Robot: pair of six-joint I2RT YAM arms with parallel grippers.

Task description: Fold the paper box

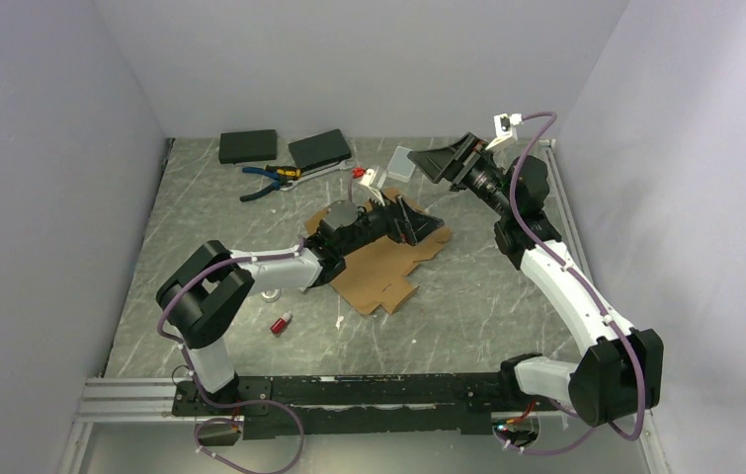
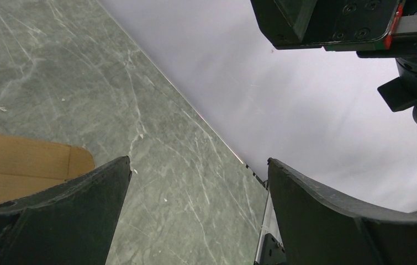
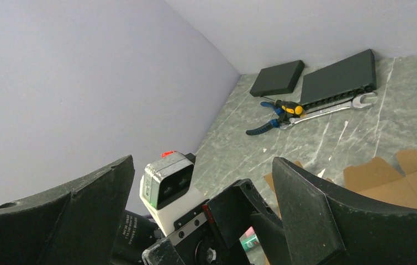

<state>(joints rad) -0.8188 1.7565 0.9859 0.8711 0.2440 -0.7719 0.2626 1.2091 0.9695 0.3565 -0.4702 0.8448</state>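
Observation:
The paper box (image 1: 385,269) lies as a flat brown cardboard sheet with flaps in the middle of the table. My left arm stretches low across it, and the left gripper (image 1: 414,223) stands open over its far right corner with nothing between the fingers. In the left wrist view only a rounded flap of the paper box (image 2: 26,165) shows at the left, beside my left gripper (image 2: 198,168). My right gripper (image 1: 440,161) hangs open and empty above the table, behind the sheet. Between the right gripper's (image 3: 203,165) fingers I see the left wrist camera (image 3: 167,185) and, to the right, the paper box (image 3: 402,176).
Two flat black boxes (image 1: 248,146) (image 1: 319,148) lie at the back left, with pliers (image 1: 268,181) and a wrench (image 1: 324,170) in front of them. A translucent white case (image 1: 400,163) sits behind the sheet. A small red bottle (image 1: 281,322) lies near the front.

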